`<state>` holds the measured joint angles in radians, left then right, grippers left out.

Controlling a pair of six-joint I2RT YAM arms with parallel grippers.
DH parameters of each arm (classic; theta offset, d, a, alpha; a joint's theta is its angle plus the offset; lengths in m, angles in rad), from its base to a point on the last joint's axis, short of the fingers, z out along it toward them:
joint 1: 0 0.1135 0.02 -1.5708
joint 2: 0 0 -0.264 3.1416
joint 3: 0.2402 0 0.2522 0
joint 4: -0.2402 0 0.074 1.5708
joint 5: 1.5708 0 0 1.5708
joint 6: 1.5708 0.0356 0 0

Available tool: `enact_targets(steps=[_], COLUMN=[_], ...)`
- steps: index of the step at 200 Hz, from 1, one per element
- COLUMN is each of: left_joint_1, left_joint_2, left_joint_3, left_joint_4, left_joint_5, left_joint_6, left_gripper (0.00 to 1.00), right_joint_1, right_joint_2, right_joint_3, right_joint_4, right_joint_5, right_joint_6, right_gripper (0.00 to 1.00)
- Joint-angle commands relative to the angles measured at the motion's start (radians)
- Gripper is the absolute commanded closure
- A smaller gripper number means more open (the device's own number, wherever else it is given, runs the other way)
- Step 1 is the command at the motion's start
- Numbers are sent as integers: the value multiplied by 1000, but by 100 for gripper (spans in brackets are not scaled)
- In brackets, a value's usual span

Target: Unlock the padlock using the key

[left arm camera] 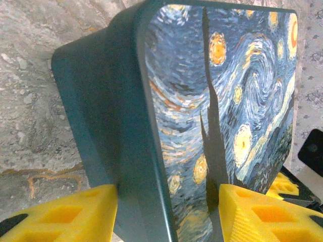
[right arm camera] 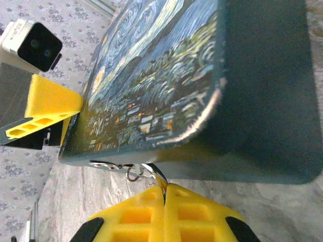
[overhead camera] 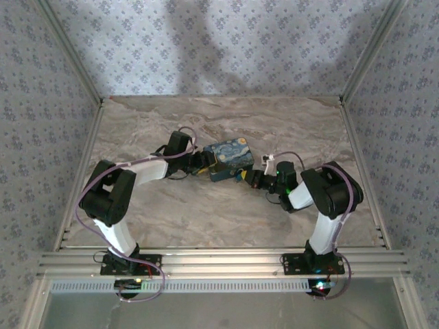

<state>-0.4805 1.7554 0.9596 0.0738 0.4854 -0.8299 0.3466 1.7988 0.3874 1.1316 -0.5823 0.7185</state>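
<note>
The padlock [right arm camera: 132, 173] seemed to be the small metal piece hanging at the lower front edge of the painted box [overhead camera: 228, 159], beside the box's clasp. It was too small and blurred in the right wrist view to say more, and its keyhole could not be made out. The box lay near the middle of the desk [overhead camera: 206, 219], between the two arms.

The left pincer [left arm camera: 169, 201] straddled the box's far end, one yellow finger against each side, and was opening. The right pincer [right arm camera: 164, 190] was closed tight on a thin strip of bright metal, most likely the padlock's shackle.

The likeliest failure was the key missing the slot. The lock was held only by its shackle, so a slightly off-line push could swing it aside rather than enter it. The shackle looked prone to pivoting or slipping between the soft pads once it met resistance. With the left pincer opening, a twist from the right side could drag the box across the desk and spoil the alignment.
</note>
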Motion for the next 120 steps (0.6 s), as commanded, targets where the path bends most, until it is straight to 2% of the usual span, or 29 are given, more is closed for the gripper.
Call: enact_targets(steps=[1, 31, 73, 104, 120], left_joint_1=[6, 27, 44, 61, 64], left_joint_2=[-52, -136, -291, -398, -462], left_joint_3=[-11, 32, 35, -15, -44], left_joint_4=[-80, -163, -257, -282, -301], left_joint_5=[-14, -63, -165, -203, -248], left_joint_6=[20, 56, 113, 127, 145], left_gripper=[42, 34, 25, 24, 24], right_joint_1=[-11, -8, 45, 49, 65], right_joint_2=[-109, -304, -663, -789, -835], right_joint_3=[-33, -67, -27, 8, 50], right_joint_4=[-33, -239, -811, -1096, -1257], right_joint_5=[49, 95, 215, 218, 259], right_joint_6=[-29, -80, -203, -224, -246], right_gripper=[100, 100, 100, 99, 96])
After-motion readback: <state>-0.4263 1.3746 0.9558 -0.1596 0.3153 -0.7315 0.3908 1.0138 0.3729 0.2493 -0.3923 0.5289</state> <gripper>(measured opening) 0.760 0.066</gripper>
